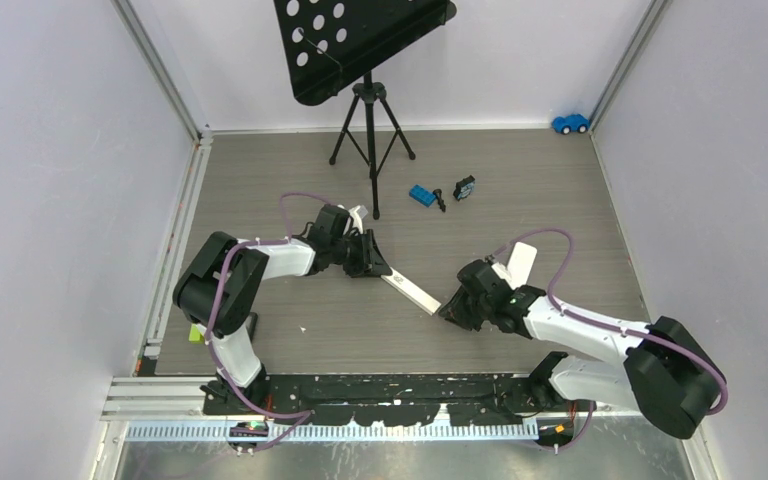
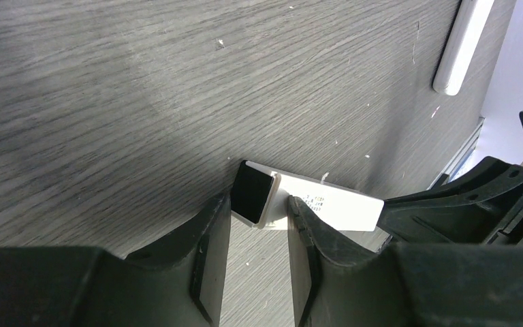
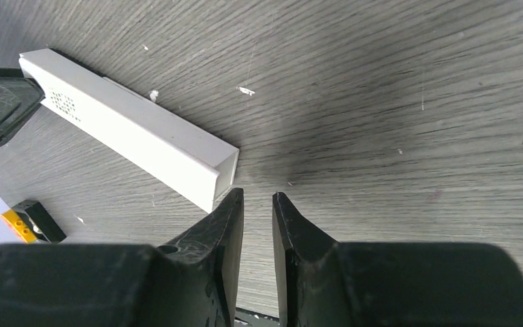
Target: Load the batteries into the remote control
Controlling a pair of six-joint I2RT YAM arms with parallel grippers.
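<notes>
Grey wood-grain table, white walls, music stand at 12 o'clock, blue toy car in the 1 o'clock corner. The remote control lies mid-table, a long white bar running from 10 to 4 o'clock. Your left gripper pinches its 10 o'clock end, one finger on each side, with a dark solid end showing between them in the left wrist view. Your right gripper sits just beside the 4 o'clock end, fingers narrowly parted, nothing visible between them. No batteries are plainly in view. A tiny dark item at 12 o'clock of the remote, between the blue brick and the black-and-blue block, may be one, but it is too small to tell. The white piece at 1 o'clock of the right gripper is part of the arm's wrist, not a loose cover. Likely step: the left arm braces the remote while the right arm loads, and the right looks empty, so it probably needs a cell first. Hold the left pinch firm and level so the bar cannot swivel. Grip the cell near one end and line it up with the remote's long axis. Feed it in slowly and straight, and check polarity. Don't shove the 4 o'clock end sideways.
</notes>
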